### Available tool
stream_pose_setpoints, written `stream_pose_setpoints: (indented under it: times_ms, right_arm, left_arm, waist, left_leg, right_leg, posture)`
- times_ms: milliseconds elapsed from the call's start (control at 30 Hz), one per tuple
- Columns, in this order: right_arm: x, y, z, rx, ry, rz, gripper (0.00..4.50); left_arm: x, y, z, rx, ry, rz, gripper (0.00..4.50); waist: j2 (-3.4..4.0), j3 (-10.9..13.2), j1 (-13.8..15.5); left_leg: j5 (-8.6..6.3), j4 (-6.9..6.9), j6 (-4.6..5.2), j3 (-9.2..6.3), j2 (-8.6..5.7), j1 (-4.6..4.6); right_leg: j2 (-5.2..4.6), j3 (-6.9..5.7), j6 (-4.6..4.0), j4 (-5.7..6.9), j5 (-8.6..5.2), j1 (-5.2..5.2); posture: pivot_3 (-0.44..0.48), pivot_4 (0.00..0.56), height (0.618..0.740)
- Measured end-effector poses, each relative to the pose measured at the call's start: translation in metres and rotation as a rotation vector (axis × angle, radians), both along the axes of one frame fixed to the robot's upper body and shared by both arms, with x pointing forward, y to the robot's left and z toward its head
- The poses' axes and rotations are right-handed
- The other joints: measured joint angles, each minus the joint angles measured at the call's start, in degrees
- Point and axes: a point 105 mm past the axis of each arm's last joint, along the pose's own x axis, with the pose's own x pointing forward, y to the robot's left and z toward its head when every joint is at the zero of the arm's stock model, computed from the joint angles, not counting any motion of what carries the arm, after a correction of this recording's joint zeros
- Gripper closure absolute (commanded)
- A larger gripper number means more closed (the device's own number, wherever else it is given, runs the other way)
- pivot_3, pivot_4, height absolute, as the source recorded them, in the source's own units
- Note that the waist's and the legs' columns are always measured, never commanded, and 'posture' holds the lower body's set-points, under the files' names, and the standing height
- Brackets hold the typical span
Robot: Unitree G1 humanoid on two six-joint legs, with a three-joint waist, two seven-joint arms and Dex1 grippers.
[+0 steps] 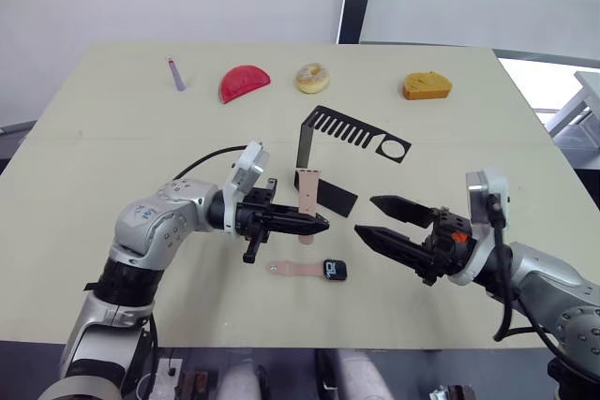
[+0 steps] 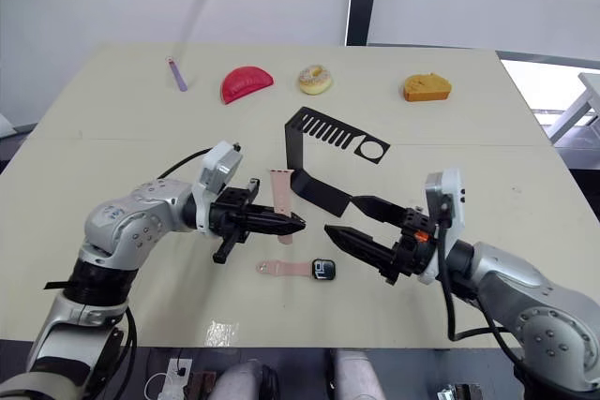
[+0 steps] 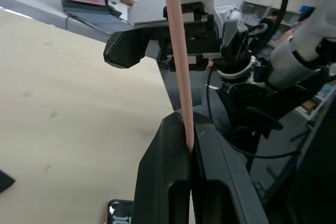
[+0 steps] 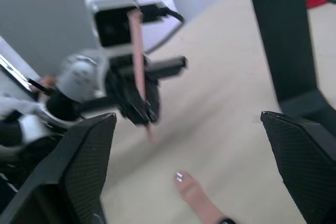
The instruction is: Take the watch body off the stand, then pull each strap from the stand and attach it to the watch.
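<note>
Now the left hand (image 1: 314, 224), in the middle of the left eye frame, has its two black fingers pressed together on the low end of a pink strap (image 1: 307, 196). That strap stands up straight from the fingers, just in front of the black stand (image 1: 323, 158). In the left wrist view it looks thin and flat, and it rises tall without drooping.

Over at the lower right of the frame, the right hand (image 1: 373, 215) has its fingers spread wide apart with nothing between them. It points toward the left hand.

Below both hands, low in the middle of the frame, the watch body (image 1: 335, 270) lies flat on the worktop (image 1: 112, 138). The other strap (image 1: 297, 269) lies touching its left side and looks joined on, so one side seems done.

I think the held strap is light and bendy, so it could twist or slip if squeezed only at the tip. A good place to hold it is near the end that goes into the watch. The watch body looks small, hard and smooth, so it is best held by its two plain sides.
</note>
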Motion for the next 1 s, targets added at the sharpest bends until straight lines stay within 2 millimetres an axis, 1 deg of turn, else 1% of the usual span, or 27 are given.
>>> stream_pose_setpoints:
  times_ms: [67,133,400,433,500,533,1000]
  right_arm:
    - [0.003,0.008,0.007,0.036,0.021,-0.001,0.04]
    - [0.006,0.013,0.010,0.053,0.040,-0.009,0.04]
    - [0.014,0.022,0.008,0.060,0.071,-0.059,0.04]
    - [0.015,0.022,0.008,0.060,0.069,-0.063,0.55]
    - [0.015,0.023,0.008,0.064,0.065,-0.066,1.31]
    - [0.015,0.024,0.008,0.064,0.065,-0.065,1.81]
    - [0.015,0.027,0.010,0.076,0.056,-0.052,1.81]
  left_arm:
    - [-0.003,-0.008,0.000,-0.019,0.000,-0.029,4.50]
    - [-0.005,-0.014,0.000,-0.031,0.007,-0.046,4.50]
    - [-0.004,-0.020,0.000,-0.045,0.014,-0.037,4.50]
    - [-0.004,-0.020,0.000,-0.046,0.014,-0.036,4.50]
    - [-0.004,-0.020,0.000,-0.044,0.016,-0.033,4.50]
    - [-0.004,-0.020,0.000,-0.044,0.016,-0.032,4.50]
    - [-0.003,-0.019,0.000,-0.042,-0.001,-0.024,4.50]
  waist:
    - [0.00,0.00,0.06]
    - [0.00,0.00,0.14]
    - [0.00,0.00,0.28]
    - [0.00,0.00,0.30]
    - [0.00,0.00,0.29]
    - [0.00,0.00,0.29]
    - [0.00,0.00,0.37]
  left_leg:
    - [0.00,0.00,0.02,-0.01,0.00,-0.03]
    - [0.00,0.01,0.02,-0.02,0.00,-0.07]
    - [0.01,0.01,0.02,-0.03,0.01,-0.10]
    - [0.00,0.01,0.03,-0.03,0.01,-0.10]
    - [0.01,0.00,0.03,-0.03,0.02,-0.10]
    - [0.00,0.00,0.03,-0.03,0.02,-0.10]
    - [0.01,0.00,0.03,-0.04,0.02,-0.10]
  right_leg:
    - [-0.02,0.01,0.01,-0.02,0.00,-0.01]
    - [-0.02,0.00,0.01,-0.03,0.01,-0.04]
    - [-0.02,-0.01,0.03,-0.03,0.00,-0.05]
    - [-0.02,-0.01,0.04,-0.03,0.00,-0.05]
    - [-0.02,-0.01,0.04,-0.03,0.00,-0.05]
    - [-0.02,-0.01,0.04,-0.03,0.00,-0.05]
    - [-0.03,-0.01,0.04,-0.04,0.00,-0.05]
  posture:
    - [0.000,0.150,0.737]
    - [0.000,0.150,0.737]
    - [0.000,0.150,0.737]
    - [0.000,0.150,0.737]
    - [0.000,0.150,0.737]
    - [0.000,0.150,0.737]
    - [0.000,0.150,0.737]
